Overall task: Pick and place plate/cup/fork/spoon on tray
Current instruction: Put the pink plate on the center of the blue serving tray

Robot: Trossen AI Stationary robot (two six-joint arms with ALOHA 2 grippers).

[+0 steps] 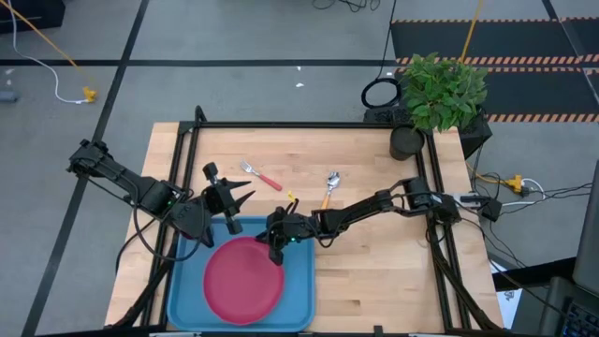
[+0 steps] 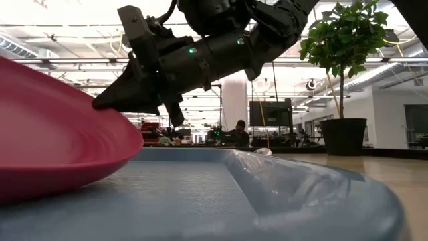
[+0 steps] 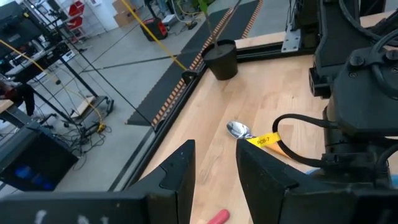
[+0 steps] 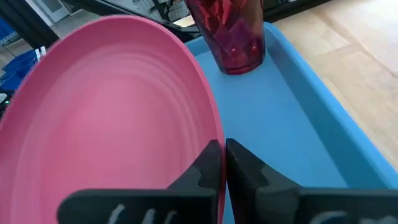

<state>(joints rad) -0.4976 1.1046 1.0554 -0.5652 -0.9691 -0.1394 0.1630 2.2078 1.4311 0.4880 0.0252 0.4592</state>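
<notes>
High view, surface inventory, all places given from the tray (image 1: pixel 182 304).

- Tray: light blue, at the near edge of the wooden surface (image 1: pixel 374 271).
- Plate (image 1: pixel 243 279): pink-red, inside the tray, filling most of its middle. In the low view it sits tilted, one edge raised.
- Right tool (image 1: pixel 277 245): over the tray's far right part, clenched on the plate's rim; the right wrist view shows both fingers pinched together at that edge. The plate looks not yet set flat.
- Cup (image 4: pixel 231 31): dark red, patterned, standing upright inside the tray at its far edge, just beyond the plate.
- Left tool (image 1: pixel 245 196): released, holding nothing, hovering just past the tray's far edge and pointing away from the tray.
- Fork (image 1: pixel 261 175): red-pink handle, on the bare surface beyond the tray, lying diagonally. It lies just ahead of the left tool, so the left arm is judged the nearer one.
- Spoon (image 1: pixel 330 186): orange handle, beyond the tray's far right corner, long axis running roughly away from the tray, close beside the right forearm.
- Potted plant (image 1: pixel 440 94): far right corner of the surface, well apart from the tray; nothing stands between the left tool and the fork.
</notes>
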